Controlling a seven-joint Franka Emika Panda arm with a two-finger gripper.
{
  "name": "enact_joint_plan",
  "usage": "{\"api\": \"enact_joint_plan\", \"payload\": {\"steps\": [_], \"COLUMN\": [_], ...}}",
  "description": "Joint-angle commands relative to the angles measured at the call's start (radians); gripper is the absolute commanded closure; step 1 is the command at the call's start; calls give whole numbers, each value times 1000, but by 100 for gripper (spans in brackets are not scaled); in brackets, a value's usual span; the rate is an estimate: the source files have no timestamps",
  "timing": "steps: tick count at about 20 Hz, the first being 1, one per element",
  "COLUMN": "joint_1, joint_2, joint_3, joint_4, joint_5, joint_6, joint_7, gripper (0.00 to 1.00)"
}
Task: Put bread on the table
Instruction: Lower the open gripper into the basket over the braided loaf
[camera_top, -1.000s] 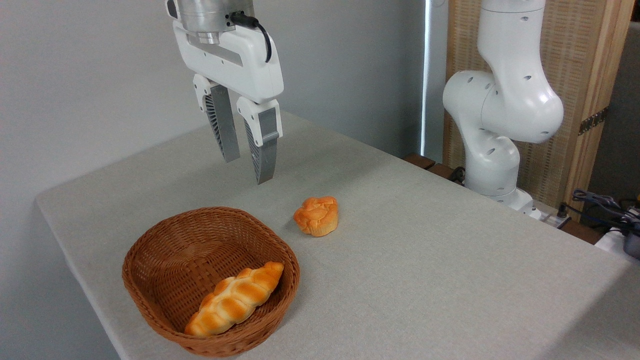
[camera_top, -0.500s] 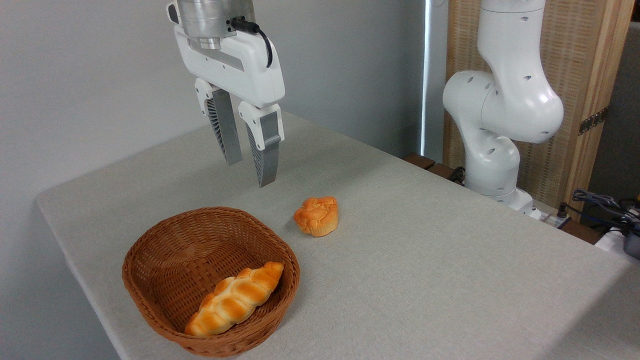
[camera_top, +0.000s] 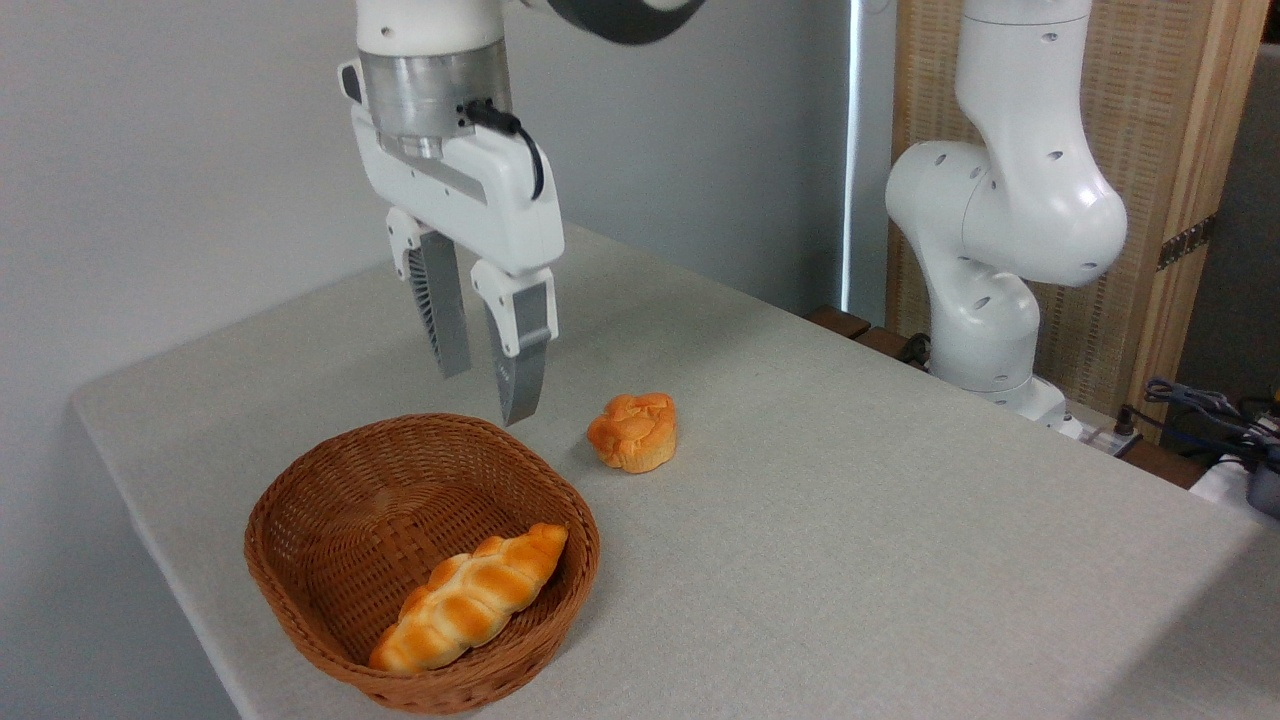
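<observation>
The bread (camera_top: 468, 597), a long braided golden-orange loaf, lies inside the brown wicker basket (camera_top: 300, 520) along its front right wall. The basket stands on the grey-beige table (camera_top: 850, 520) near the front left edge. My gripper (camera_top: 488, 392) hangs open above the basket's far rim, fingers pointing down with nothing between them. It is well above and behind the loaf.
A small round orange bun (camera_top: 633, 431) sits on the table just right of the basket's far side. The arm's white base (camera_top: 990, 300) stands at the table's back right. Cables (camera_top: 1200, 410) lie at the far right edge.
The gripper has come down towards the basket and shifted slightly nearer the camera, staying open. The loaf, basket and bun have not moved.
</observation>
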Motion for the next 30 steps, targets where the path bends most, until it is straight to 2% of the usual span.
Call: {"api": "enact_joint_plan", "payload": {"steps": [1,6,13,17,29,30], "joint_1": [1,3,20,21,21,21], "joint_2": [-29,-21,39,91,140,143], "joint_3": [4,25,30,30,30,30], "joint_4": [-108,-238,-240,-242,-242,-242], "joint_5": [5,15,16,16,16,16], "joint_6": [163,366,380,447,483,483], "joint_7": [-4,24,80,80,80,80], "gripper": [0,0,0,0,0,3]}}
